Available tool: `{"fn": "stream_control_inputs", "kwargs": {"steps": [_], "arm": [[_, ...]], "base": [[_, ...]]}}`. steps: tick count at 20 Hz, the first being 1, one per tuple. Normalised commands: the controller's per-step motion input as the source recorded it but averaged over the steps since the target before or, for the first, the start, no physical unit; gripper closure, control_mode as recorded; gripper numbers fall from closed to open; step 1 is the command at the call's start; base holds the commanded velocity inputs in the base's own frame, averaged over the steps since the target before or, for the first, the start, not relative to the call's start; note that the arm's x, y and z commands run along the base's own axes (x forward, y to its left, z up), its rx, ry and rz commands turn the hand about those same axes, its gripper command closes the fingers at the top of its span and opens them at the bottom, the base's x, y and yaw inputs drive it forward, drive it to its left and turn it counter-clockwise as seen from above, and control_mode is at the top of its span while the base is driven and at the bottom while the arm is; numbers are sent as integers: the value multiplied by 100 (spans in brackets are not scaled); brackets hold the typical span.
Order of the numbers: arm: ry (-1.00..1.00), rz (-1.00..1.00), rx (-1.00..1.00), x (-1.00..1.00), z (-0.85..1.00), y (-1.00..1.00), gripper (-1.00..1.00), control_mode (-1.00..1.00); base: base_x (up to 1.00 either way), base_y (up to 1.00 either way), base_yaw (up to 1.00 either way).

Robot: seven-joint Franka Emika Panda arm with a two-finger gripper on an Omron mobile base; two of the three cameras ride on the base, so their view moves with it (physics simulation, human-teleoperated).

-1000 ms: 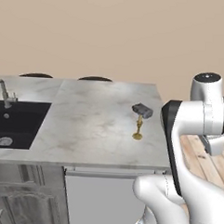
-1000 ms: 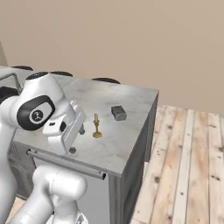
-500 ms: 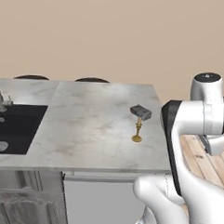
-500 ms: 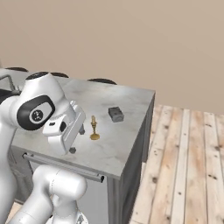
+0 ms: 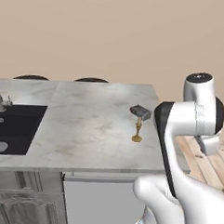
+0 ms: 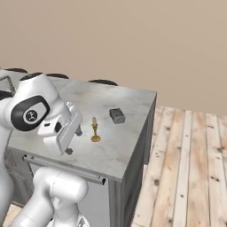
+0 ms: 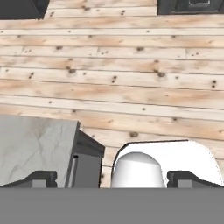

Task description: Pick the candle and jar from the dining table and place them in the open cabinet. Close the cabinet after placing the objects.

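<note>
Right base view: my gripper (image 6: 73, 142) hangs empty with its fingers spread wide, above the near edge of the marble dining table (image 6: 128, 104). The slim brass candle (image 6: 95, 130) stands upright just beyond it, and the squat grey jar (image 6: 117, 115) sits near the candle, apart from it. I judge the candle light, rigid and easily tipped; I would pinch its thin stem above the flared base.

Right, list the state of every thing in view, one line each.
candle: upright on the dining table, untouched.
jar: resting on the table beyond the candle, apart from it.
gripper: open, empty, short of the candle.
sink: no water visible.
</note>
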Motion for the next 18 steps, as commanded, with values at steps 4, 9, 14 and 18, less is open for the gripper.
{"fn": "stream_control_inputs", "kwargs": {"steps": [4, 9, 14, 18], "arm": [[4, 0, -10, 0, -10, 50, -100, -100], [7, 0, -12, 0, -19, 53, -100, -100], [3, 0, -14, 9, -12, 47, -100, -100], [0, 0, -17, 5, -6, 37, -100, -100]], "base": [[0, 0, 0], [0, 0, 0], [0, 0, 0], [0, 0, 0]]}}
